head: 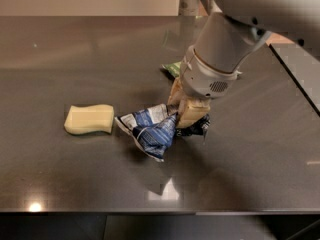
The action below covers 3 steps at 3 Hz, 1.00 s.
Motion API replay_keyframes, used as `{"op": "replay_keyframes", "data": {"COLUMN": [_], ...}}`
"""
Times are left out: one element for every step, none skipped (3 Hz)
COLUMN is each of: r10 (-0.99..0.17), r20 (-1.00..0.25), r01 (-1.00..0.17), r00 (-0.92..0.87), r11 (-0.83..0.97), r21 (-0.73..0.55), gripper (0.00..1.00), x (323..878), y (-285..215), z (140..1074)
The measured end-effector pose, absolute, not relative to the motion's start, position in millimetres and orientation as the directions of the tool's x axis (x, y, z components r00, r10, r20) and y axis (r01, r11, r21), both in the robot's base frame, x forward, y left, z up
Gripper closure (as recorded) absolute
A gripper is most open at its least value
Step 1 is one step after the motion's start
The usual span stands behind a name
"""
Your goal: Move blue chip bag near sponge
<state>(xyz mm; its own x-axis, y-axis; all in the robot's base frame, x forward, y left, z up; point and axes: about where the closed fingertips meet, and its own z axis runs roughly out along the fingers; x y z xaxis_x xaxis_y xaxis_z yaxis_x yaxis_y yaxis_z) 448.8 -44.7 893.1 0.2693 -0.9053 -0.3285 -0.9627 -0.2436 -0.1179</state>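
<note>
- Our claw (181,115) grips the right end of the blue chip bag (150,130), up above the bench (60,54).
- Its long axis runs left-right, with the left tip pointing at the sponge (89,119), just beside it.
- A green bag (173,68) sits behind our arm (220,49), mostly hidden.

Dark table (75,184) with sponge (89,119), blue chip bag (152,129) under gripper (183,109), green bag (172,69) behind.
</note>
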Motion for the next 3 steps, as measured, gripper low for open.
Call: {"op": "replay_keyframes", "data": {"r10": [-0.896, -0.888, -0.881], "r20": [-0.352, -0.379, -0.407], "r01": [-0.962, -0.966, -0.971], "r00": [0.271, 0.259, 0.240], "r11": [-0.244, -0.230, -0.211], "r21": [-0.120, -0.120, -0.115], "gripper": [1.00, 0.82, 0.60], "x": [455.6, 465.0, 474.6], "y": [-18.8, 6.6, 21.6], "z": [892.7, 891.6, 893.3]}}
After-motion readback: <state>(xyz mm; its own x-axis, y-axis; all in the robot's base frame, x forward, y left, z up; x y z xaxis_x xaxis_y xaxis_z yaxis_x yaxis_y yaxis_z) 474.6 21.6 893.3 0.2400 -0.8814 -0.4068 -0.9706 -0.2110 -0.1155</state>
